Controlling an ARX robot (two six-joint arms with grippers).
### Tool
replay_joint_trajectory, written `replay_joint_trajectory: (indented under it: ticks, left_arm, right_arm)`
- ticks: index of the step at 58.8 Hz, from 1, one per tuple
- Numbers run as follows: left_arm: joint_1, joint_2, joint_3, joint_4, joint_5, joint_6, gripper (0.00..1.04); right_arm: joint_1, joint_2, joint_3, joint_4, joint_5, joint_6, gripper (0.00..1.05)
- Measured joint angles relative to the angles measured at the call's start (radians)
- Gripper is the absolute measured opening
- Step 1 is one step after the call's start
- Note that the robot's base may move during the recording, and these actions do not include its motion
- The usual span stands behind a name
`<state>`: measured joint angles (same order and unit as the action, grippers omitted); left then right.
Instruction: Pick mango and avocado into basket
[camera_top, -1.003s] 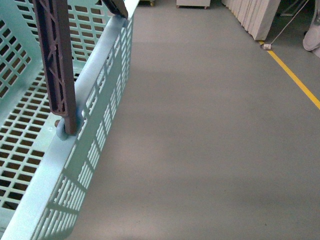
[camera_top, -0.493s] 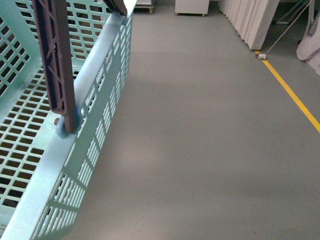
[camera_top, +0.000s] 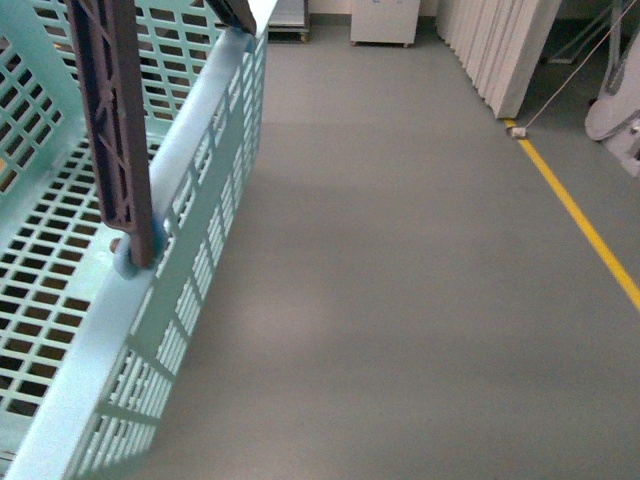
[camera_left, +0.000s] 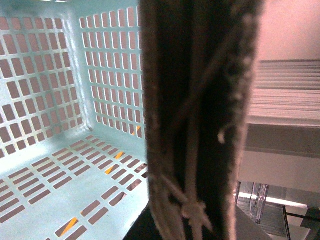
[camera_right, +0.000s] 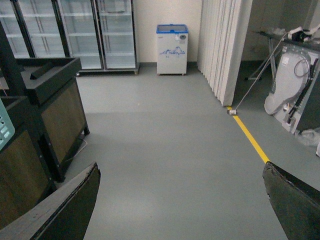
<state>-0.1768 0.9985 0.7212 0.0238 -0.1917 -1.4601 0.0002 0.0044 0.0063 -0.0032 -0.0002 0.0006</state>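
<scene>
Front view alone: basket (camera_top: 182, 160) at the robot's left, long axis running away from it, brown handle (camera_top: 115, 130) upright. Left wrist: the basket's slotted inside behind a dark bar (camera_left: 200, 100); left gripper's finger state cannot be told. Right wrist: right gripper (camera_right: 180, 172) spread wide, holding nothing. Grey floor (camera_top: 400, 280), yellow line (camera_top: 581, 220), glass-door fridges (camera_right: 75, 30), chest freezer (camera_right: 172, 42).

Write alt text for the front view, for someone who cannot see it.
A light teal slotted basket fills the left side, seen close up, one brown handle standing upright at its rim and no fruit in the visible part. To its right, grey floor stretches away, with a yellow line along the right edge.
</scene>
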Motion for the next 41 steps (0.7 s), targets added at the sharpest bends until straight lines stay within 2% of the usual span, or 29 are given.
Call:
replay_joint_trajectory:
  ticks: [41]
  left_arm:
    - [-0.005,-0.002,-0.001,0.000,0.007,-0.009,0.06]
  right_arm:
    - [0.001,0.000,0.000,0.000,0.003,0.000,0.97]
